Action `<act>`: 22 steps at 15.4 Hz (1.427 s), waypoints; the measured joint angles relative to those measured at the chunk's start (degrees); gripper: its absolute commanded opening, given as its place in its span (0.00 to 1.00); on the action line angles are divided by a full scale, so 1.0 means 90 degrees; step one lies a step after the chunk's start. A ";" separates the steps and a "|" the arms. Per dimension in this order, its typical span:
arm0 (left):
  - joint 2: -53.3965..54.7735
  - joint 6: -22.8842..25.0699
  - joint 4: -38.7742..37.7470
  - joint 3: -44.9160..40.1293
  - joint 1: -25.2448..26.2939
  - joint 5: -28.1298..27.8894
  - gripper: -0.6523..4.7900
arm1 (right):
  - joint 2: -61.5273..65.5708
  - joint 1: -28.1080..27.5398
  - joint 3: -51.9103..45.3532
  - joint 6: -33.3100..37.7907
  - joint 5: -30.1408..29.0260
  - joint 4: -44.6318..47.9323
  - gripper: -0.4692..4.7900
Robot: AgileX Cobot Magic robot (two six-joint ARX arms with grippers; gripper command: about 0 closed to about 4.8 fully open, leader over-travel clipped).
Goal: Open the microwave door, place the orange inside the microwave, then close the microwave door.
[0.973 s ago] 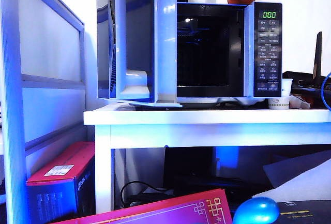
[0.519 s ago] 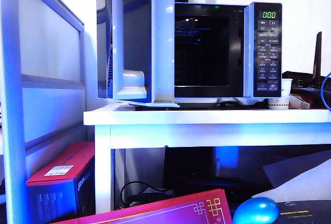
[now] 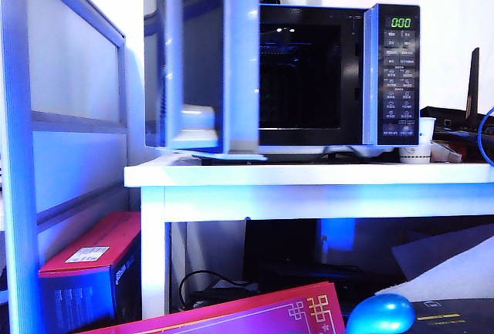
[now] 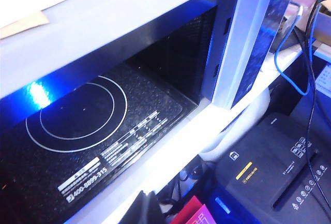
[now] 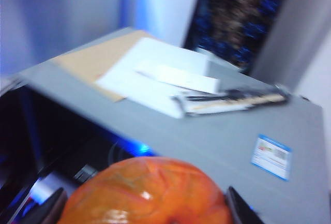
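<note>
On the white table (image 3: 309, 173): door open, orange not yet inside.
At left the microwave door (image 3: 204, 64) stands open, the microwave (image 3: 312, 75) cavity empty; left gripper shut and empty; right gripper (image 5: 142, 208), above the microwave, clamps the orange (image 5: 145, 190).

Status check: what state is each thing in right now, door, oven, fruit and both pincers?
Glossy black glass microwave door: swung open.
Boxy black microwave: cavity empty, green digits lit.
Round orange-red orange: held above the microwave top.
Right pincer: shut on the orange.
Left pincer: shut and empty.
</note>
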 measured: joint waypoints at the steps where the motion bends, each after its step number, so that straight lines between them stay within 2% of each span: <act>1: -0.0002 0.0000 -0.0012 0.0000 0.0002 -0.0002 0.11 | 0.0007 0.0109 -0.0002 -0.0236 0.0000 -0.0221 0.28; 5: 0.0000 0.0000 -0.0005 0.0002 0.0000 0.0024 0.11 | 0.0209 0.0240 -0.0804 -0.0673 0.0049 -0.0474 0.26; 7: 0.0000 0.0000 -0.0002 0.0002 0.0000 0.0024 0.11 | 0.0267 0.0240 -0.1447 -0.0748 0.0046 0.0061 0.26; 10: 0.0000 0.0000 0.0005 0.0002 0.0000 0.0024 0.11 | 0.0590 0.0240 -0.2642 -0.0746 0.0034 0.1574 0.26; 13: 0.0000 0.0000 0.0002 0.0002 0.0000 0.0024 0.11 | 0.1095 0.0240 -0.3342 -0.0714 0.0029 0.3096 0.26; 15: 0.0000 0.0000 0.0005 0.0002 0.0000 0.0024 0.11 | 0.1455 0.0265 -0.3589 -0.0522 0.0034 0.4265 0.26; 16: 0.0000 0.0000 0.0005 0.0002 0.0000 0.0024 0.11 | 0.1863 0.0304 -0.3670 -0.0364 0.0027 0.5207 0.26; 22: -0.0002 0.0000 -0.0007 0.0002 -0.0002 0.0024 0.11 | 0.3123 0.0495 -0.3684 -0.0172 0.0272 0.7342 0.25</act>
